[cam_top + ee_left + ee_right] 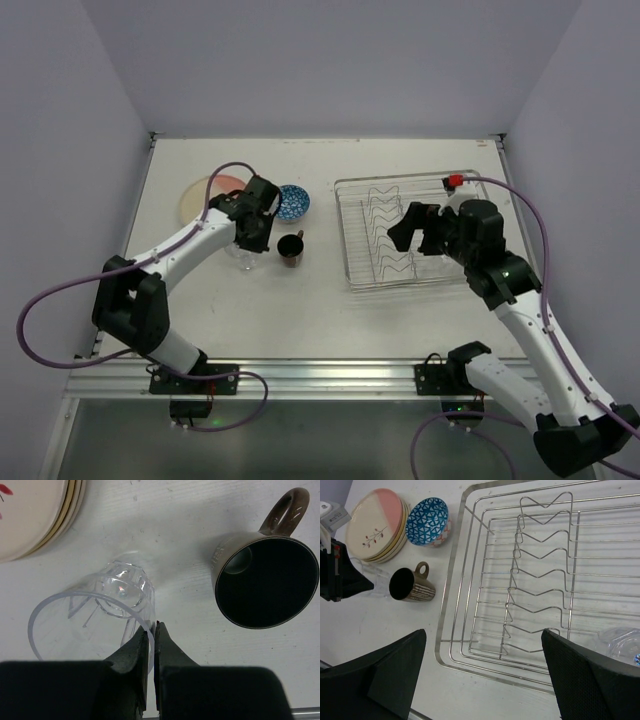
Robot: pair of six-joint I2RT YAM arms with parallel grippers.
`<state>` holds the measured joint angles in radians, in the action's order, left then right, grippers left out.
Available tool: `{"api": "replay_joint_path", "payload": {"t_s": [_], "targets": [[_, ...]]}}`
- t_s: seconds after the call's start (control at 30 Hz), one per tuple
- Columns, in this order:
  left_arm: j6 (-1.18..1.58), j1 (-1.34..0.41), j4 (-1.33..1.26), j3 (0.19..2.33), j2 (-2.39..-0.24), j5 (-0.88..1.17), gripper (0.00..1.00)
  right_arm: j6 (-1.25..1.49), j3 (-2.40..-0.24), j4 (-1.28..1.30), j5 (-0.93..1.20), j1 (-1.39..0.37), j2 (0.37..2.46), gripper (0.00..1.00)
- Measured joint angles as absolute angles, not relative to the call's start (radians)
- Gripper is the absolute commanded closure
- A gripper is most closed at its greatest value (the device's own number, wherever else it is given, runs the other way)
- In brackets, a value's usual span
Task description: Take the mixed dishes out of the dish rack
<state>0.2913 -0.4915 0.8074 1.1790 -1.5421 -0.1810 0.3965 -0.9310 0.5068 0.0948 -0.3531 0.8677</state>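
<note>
Jaws of the left gripper (154, 630) are pinching shut on the rim of a clear glass tumbler (95, 610) at lower left, beside the brown mug (265, 580); slick and breakable, it is needing a gentle hold. Farther off, the right gripper (418, 235) is hovering wide open, empty, over the dish rack (470, 605).
</note>
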Motion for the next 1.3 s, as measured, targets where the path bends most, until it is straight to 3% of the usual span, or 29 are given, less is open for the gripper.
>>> {"api": "replay_joint_path", "payload": {"t_s": [0.37,0.5,0.63,0.7,0.77,1.0,1.03,1.07,1.3], "targets": [[0.292,-0.497,0.793,1.155,-1.599,-0.160,0.99,0.384,-0.931,0.538,0.095,-0.353,0.830,0.01],[0.291,-0.507,0.792,1.145,-1.606,-0.154,0.91,0.381,-0.931,0.549,0.096,-0.353,0.828,0.01],[0.291,-0.514,0.783,1.140,-1.606,-0.152,0.72,0.379,-0.931,0.562,0.096,-0.353,0.818,0.01],[0.291,-0.516,0.778,1.134,-1.606,-0.152,0.66,0.378,-0.931,0.566,0.096,-0.353,0.810,0.01],[0.289,-0.517,0.778,1.132,-1.604,-0.154,0.52,0.376,-0.931,0.572,0.096,-0.353,0.804,0.01],[0.293,-0.519,0.782,1.132,-1.495,-0.172,0.24,0.375,-0.931,0.580,0.084,-0.353,0.785,0.01],[0.293,-0.519,0.786,1.135,-1.465,-0.174,0.04,0.376,-0.931,0.581,0.074,-0.353,0.783,0.01],[0.286,-0.520,0.789,1.140,-1.434,-0.177,0.00,0.376,-0.931,0.581,0.068,-0.353,0.783,0.01],[0.296,-0.527,0.766,1.181,-1.185,-0.242,0.00,0.425,-0.933,0.602,-0.066,-0.353,0.771,0.01]]}}
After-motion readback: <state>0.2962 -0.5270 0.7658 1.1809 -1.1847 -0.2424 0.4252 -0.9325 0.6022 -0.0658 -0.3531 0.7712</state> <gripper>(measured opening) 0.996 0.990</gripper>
